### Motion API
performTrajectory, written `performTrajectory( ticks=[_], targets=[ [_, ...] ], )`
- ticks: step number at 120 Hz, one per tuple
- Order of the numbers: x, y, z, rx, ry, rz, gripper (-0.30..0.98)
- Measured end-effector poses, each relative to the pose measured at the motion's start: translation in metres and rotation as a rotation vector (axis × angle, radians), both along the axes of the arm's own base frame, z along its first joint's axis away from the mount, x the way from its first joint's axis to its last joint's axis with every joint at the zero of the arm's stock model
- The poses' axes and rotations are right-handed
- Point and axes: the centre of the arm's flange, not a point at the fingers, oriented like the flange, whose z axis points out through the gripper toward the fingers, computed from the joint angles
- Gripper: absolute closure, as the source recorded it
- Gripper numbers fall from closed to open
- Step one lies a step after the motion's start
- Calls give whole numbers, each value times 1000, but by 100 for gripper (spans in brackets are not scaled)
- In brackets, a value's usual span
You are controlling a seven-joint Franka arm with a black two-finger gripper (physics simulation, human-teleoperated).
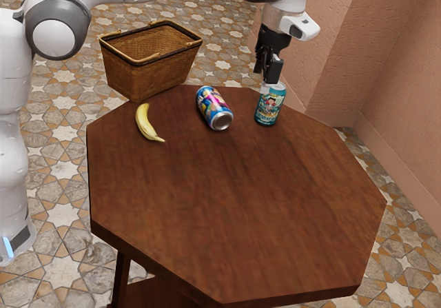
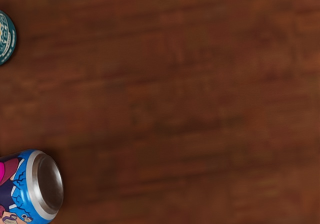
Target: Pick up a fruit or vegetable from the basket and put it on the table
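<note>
Yellow and curved, the banana (image 1: 146, 123) is lying on the wooden table (image 1: 234, 204), near the wicker basket (image 1: 153, 65) and apart from the blue-and-pink can (image 1: 215, 108), so the placing is looking finished, with perhaps only my arm's retreat remaining. Near the teal can (image 1: 269, 107), my gripper (image 1: 267, 73) is hanging above the tabletop, its fingers standing apart, seemingly well open, and holding nothing between them.

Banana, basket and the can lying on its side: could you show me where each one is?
Banana (image 1: 145, 122): exterior view, middle of its peel.
Basket (image 1: 160, 74): exterior view, woven outer wall.
Lying can (image 1: 213, 106): exterior view, printed side.
</note>
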Motion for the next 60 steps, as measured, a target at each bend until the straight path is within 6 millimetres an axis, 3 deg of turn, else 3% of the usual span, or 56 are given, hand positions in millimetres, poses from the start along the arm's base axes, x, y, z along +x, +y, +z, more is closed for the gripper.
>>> performTrajectory(
  ticks=[35, 50, 54, 60],
  targets=[
    [1, 2, -2, -16, 3, 4, 0],
    [3, 41, -7, -68, 13, 60, 0],
    [-6, 54, 8, -60, -2, 68, 0],
    [-36, 92, 35, -28, -29, 102, 0]
  ],
)
